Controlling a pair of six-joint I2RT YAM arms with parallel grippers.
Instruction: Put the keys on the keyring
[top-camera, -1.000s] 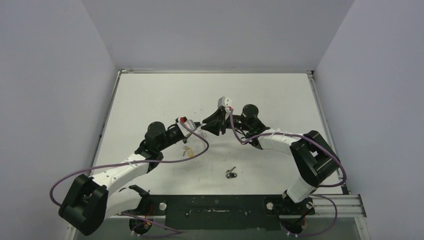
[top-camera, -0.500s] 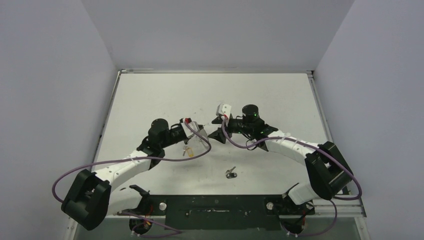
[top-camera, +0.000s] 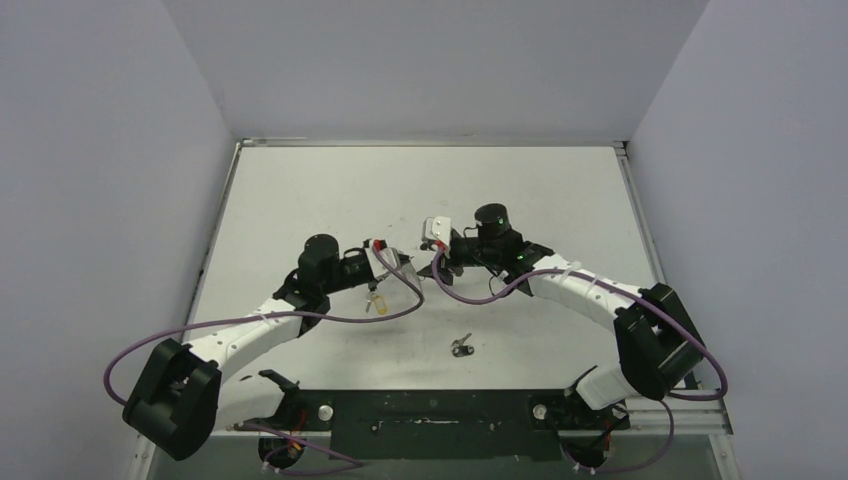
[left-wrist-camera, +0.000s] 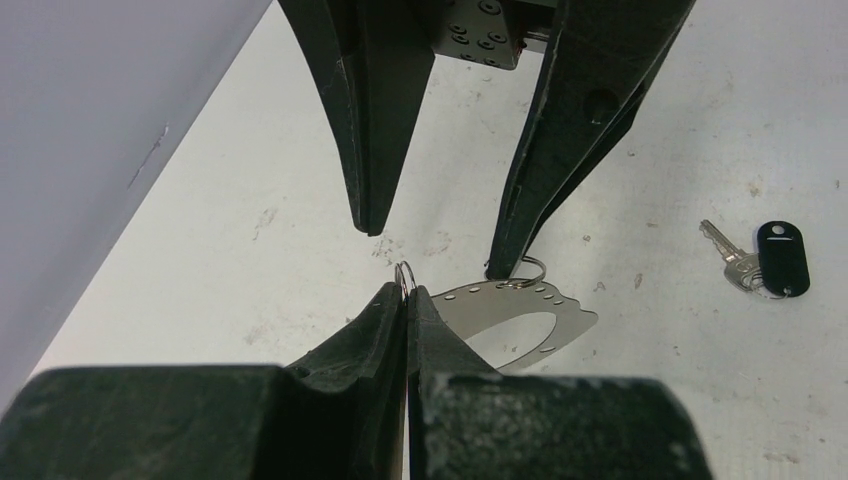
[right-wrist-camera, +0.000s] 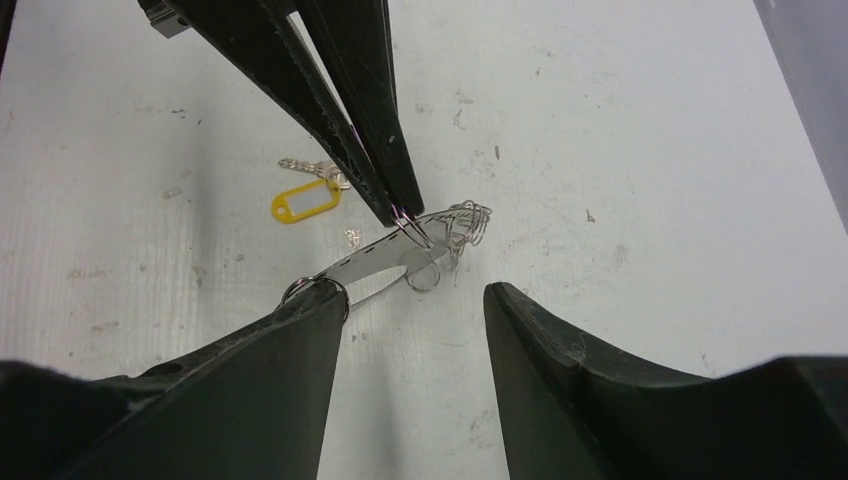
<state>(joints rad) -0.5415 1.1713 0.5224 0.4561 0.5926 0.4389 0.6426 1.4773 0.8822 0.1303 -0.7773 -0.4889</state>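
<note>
Walls (top-camera: 90, 200) closed three sides of the white table (top-camera: 300, 190), and both arms met near its middle, well apart from every edge. The left arm (top-camera: 250, 335) stretched low toward the right. The right arm (top-camera: 590, 290) bent back leftward, so the wrists faced each other. The left gripper (left-wrist-camera: 407, 295) was pinched tight on a small ring (left-wrist-camera: 404, 275) at the rim of the keyring (left-wrist-camera: 520, 305). The right gripper (right-wrist-camera: 415, 300) stood about half open, gripping nothing, one fingertip touching a ring at the keyring's other end. The yellow-tagged key (right-wrist-camera: 305, 203) lay near the left gripper. The black-tagged key (left-wrist-camera: 780, 258) lay farther toward the near edge.
</note>
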